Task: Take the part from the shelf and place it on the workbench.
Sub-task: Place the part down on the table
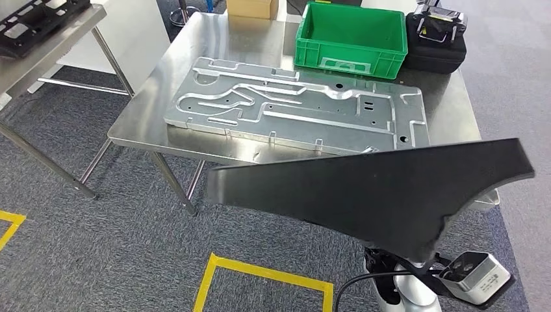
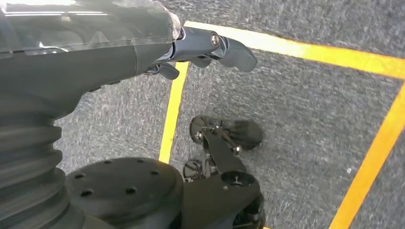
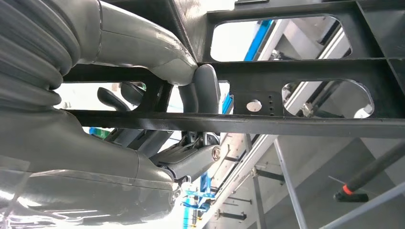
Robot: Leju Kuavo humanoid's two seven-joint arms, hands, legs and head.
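The part (image 1: 370, 188) is a flat black panel with a flared end, held level in front of me above the carpet, just short of the steel workbench's (image 1: 195, 45) near edge. The right wrist view shows its ribbed underside with cut-outs (image 3: 305, 71). My right hand (image 3: 157, 119) grips one of its bars, thumb (image 3: 203, 88) on one face and fingers on the other. In the head view the panel covers that hand. My left hand (image 2: 205, 47) hangs over the floor, fingers loosely extended, holding nothing.
A large silver machined plate (image 1: 292, 104) covers much of the workbench. Behind it stand a green crate (image 1: 351, 39), a black case (image 1: 438, 39) and a cardboard box (image 1: 252, 8). A second table (image 1: 39, 62) stands at the left. Yellow tape (image 1: 260, 273) marks the carpet.
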